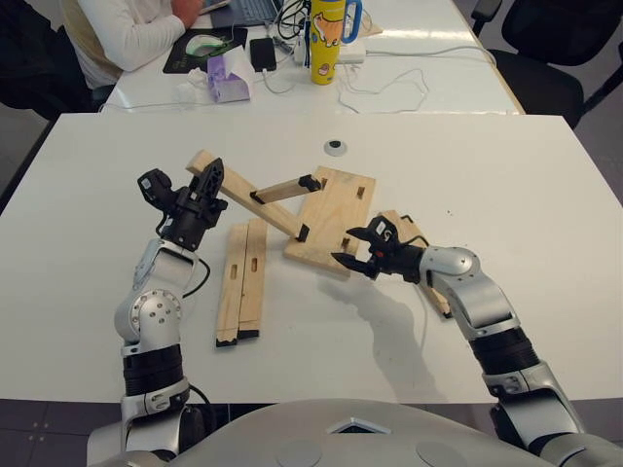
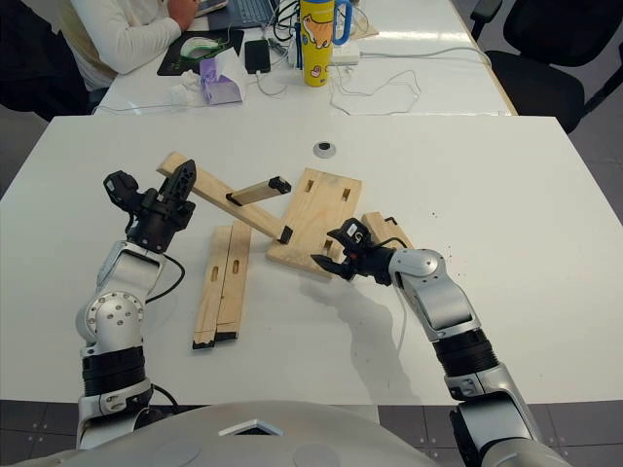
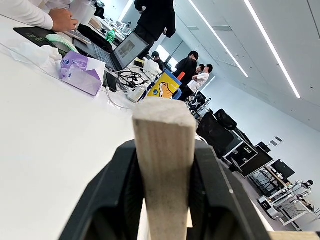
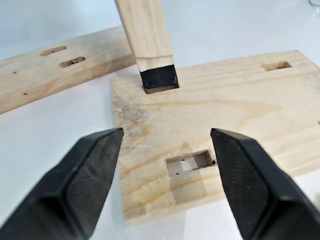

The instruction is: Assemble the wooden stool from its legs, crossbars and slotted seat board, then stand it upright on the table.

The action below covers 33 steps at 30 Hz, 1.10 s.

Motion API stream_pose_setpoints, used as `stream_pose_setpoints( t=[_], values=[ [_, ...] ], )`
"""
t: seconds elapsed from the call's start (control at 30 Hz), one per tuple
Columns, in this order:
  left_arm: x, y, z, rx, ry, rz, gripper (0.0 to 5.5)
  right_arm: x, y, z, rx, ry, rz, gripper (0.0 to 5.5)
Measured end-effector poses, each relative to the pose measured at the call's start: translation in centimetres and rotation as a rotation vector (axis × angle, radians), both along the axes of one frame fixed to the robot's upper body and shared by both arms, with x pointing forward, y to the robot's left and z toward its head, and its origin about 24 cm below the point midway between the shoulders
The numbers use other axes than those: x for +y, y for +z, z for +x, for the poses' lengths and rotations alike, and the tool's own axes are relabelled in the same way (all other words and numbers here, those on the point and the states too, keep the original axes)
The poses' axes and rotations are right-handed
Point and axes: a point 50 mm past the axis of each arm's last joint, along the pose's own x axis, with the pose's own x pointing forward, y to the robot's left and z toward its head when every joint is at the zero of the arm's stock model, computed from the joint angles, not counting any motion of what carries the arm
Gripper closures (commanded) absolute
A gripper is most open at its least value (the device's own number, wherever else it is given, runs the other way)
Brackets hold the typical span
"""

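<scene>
Fitting time: left tool [image 1: 209,181] clamps 1 leg [image 1: 259,207], tip on seat board [image 1: 334,216]. Right tool [image 1: 347,249], spread apart, should steady it.

Bright, even light falls from above; long ceiling light strips [image 3: 272,47] glow white in the left wrist view. The white table [image 1: 545,195] takes it evenly without hard glare, and the flat boards [image 1: 240,282] lying on it throw only thin, soft shadows. Close to the left wrist camera, the wooden leg [image 3: 164,165] is in shade on the face toward the lens.
</scene>
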Motion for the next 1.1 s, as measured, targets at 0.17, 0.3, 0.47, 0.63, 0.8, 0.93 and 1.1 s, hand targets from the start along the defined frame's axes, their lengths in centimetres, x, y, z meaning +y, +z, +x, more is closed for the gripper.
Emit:
stream_pose_setpoints(
  t=[0.17, 0.3, 0.47, 0.63, 0.8, 0.93, 1.1],
  values=[
    [-0.9, 0.3, 0.1, -0.037, -0.02, 0.08, 4.45, 0.0, 0.0, 0.0, -0.001, 0.0, -0.002, 2.25],
    [-2.0, 1.0, 0.0, -0.086, -0.024, 0.195, 4.45, 0.0, 0.1, 0.1, -0.005, 0.0, -0.002, 2.25],
    [-3.7, 2.2, -0.8, -0.134, -0.015, 0.319, 4.45, 0.0, 0.1, 0.2, -0.008, -0.006, -0.001, 2.25],
    [-4.3, 2.9, -1.2, -0.139, -0.021, 0.379, 4.45, 0.0, 0.1, 0.2, -0.014, -0.02, -0.003, 2.25],
    [-4.7, 3.1, -1.0, -0.144, -0.038, 0.421, 4.45, -0.3, 0.3, 0.4, -0.024, -0.036, 0.0, 2.25],
    [-5.4, 3.3, -0.7, -0.152, -0.068, 0.485, 4.45, -1.0, 0.4, 0.6, -0.031, -0.057, -0.003, 2.25],
    [-5.8, 2.8, -0.9, -0.146, -0.1, 0.524, 4.45, -1.7, 0.3, 0.8, -0.032, -0.087, -0.003, 2.25]
  ],
)
